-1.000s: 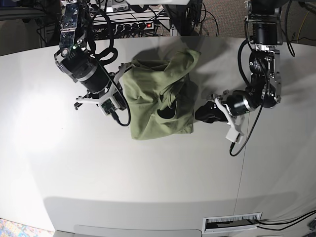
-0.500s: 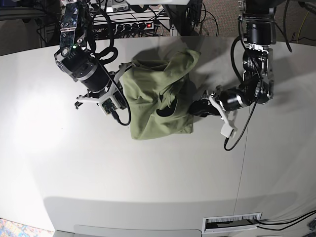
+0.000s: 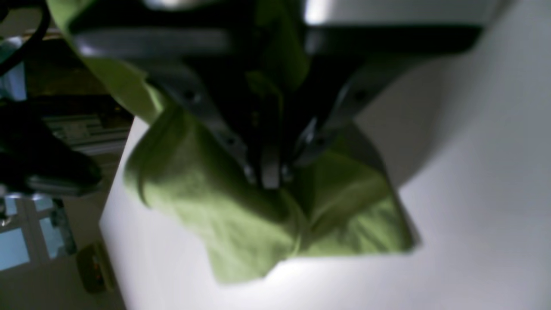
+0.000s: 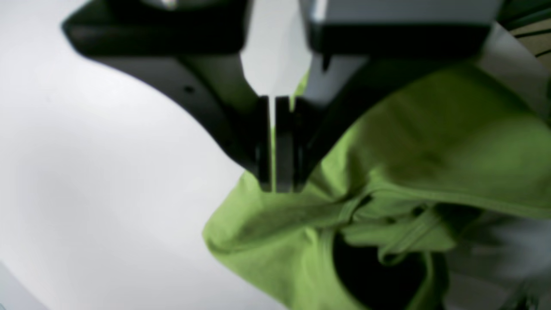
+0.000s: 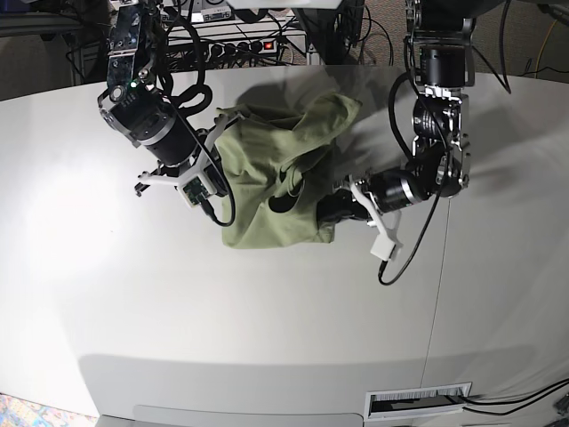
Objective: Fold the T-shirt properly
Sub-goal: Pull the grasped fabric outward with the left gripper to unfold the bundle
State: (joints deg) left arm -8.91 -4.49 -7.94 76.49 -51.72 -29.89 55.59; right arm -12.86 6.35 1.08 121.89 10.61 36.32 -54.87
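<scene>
Olive-green cloth, thin and soft: your T-shirt (image 5: pixel 276 178) lies bunched in a loose heap on the white table (image 5: pixel 267 311), toward the far middle, with one flap raised at its far right corner and the round neckline showing as a dark opening near the middle of the heap.

Your left gripper (image 5: pixel 333 206) sits at the shirt's near right edge. In the left wrist view its jaws are pressed together on a fold of the fabric (image 3: pixel 267 172), and cloth drapes down both sides of the fingers to the tabletop.

Your right gripper (image 5: pixel 216 142) is at the shirt's left edge, by the far left corner. In the right wrist view the jaws stand nearly together with a thin strip of green caught between them (image 4: pixel 275 181); the shirt hangs away from the tips toward the neckline hem.

Cables and a power strip (image 5: pixel 244 44) lie beyond the table's far edge.
</scene>
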